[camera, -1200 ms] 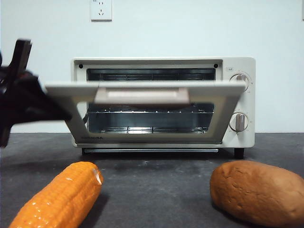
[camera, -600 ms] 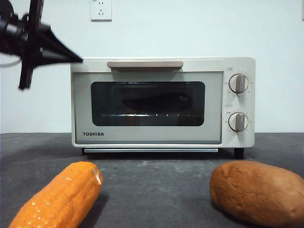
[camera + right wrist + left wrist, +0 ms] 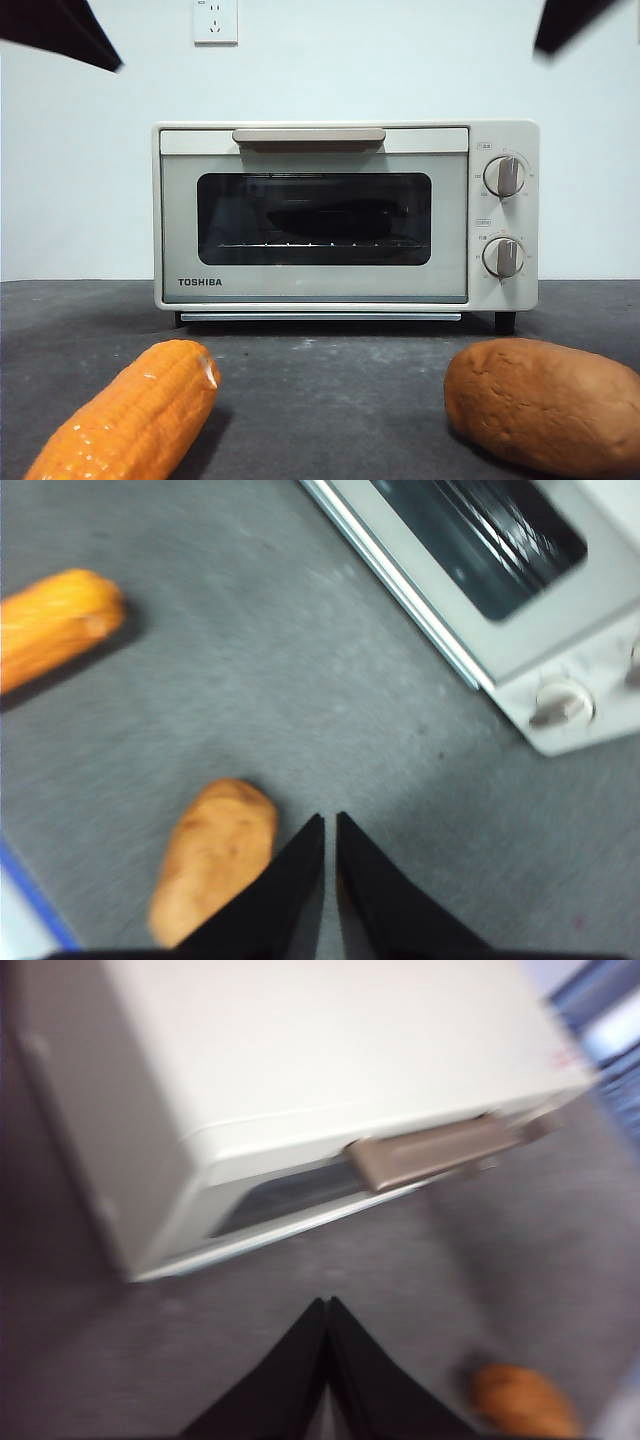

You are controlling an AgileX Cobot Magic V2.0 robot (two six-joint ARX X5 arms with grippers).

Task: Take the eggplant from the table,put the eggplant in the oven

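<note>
The cream-white oven (image 3: 320,292) stands at the back of the dark grey table (image 3: 330,380) with its glass door closed and its beige handle (image 3: 308,135) up. Through the glass a long dark shape, the eggplant (image 3: 340,214), lies on the rack. My left gripper (image 3: 328,1307) is shut and empty, hovering high off the oven's (image 3: 300,1050) left front corner; in the front view it shows as a black tip (image 3: 60,30) at the top left. My right gripper (image 3: 330,822) is shut and empty above the table, a black tip (image 3: 570,22) at the top right.
An orange corn cob (image 3: 130,415) lies at the front left and a brown bread-like lump (image 3: 545,400) at the front right. The right wrist view shows the corn cob (image 3: 55,625), the lump (image 3: 215,855) and the oven's knob side (image 3: 560,705).
The oven door swung up from half open to closed. The arm at the left lifted away to the top left corner, and a black tip appeared at the top right.
</note>
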